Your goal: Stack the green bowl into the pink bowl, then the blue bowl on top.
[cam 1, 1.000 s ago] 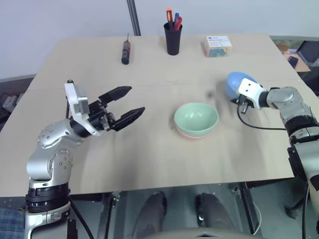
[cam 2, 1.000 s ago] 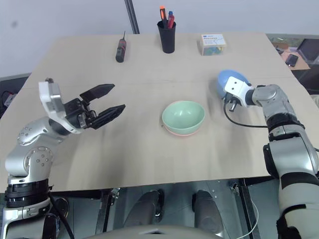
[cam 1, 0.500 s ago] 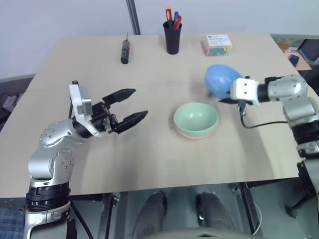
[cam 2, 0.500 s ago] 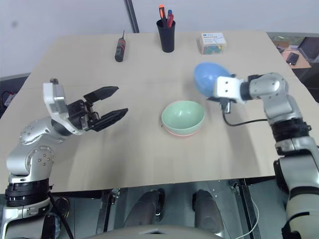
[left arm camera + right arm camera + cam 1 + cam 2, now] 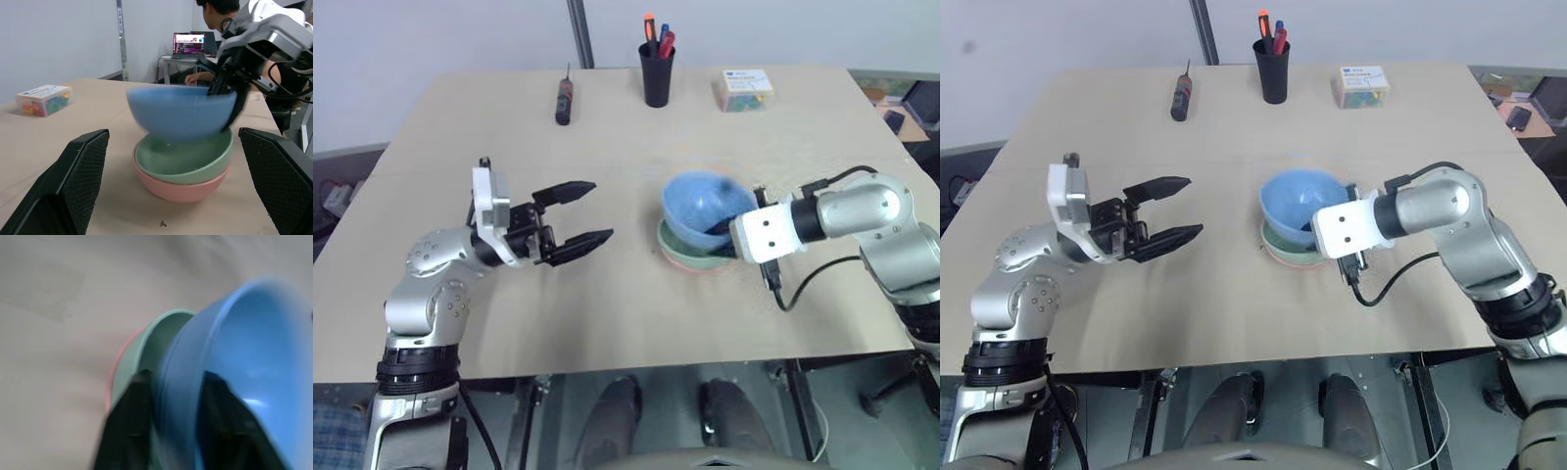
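Hovering just above the nested pair, the blue bowl (image 5: 181, 113) has come across from the far right of the table (image 5: 607, 323), where it was a second ago, and now sits low over the green bowl (image 5: 186, 159). It looks slightly tilted and, in the left wrist view, not yet seated: a sliver of green rim shows beneath it. The green bowl is already resting inside the pink bowl (image 5: 181, 188), so the first half of the stacking is done and only this last placement remains.

The right gripper (image 5: 171, 406) has one black finger on each side of the blue bowl's wall, one inside and one outside, at the rim nearest the robot's right. Whether the fingers are pinching the wall firmly or have begun to slacken I cannot tell. Either way, the step in hand is the lowering and release of the blue bowl.

The left gripper (image 5: 576, 213) hangs over the table well to the left of the stack, fingers spread wide and holding nothing, pointing toward the bowls.

Farther back stand a black pen cup (image 5: 656, 73), a screwdriver (image 5: 563, 98) and a small clear box of coloured pieces (image 5: 745, 88), all well apart from the bowls.
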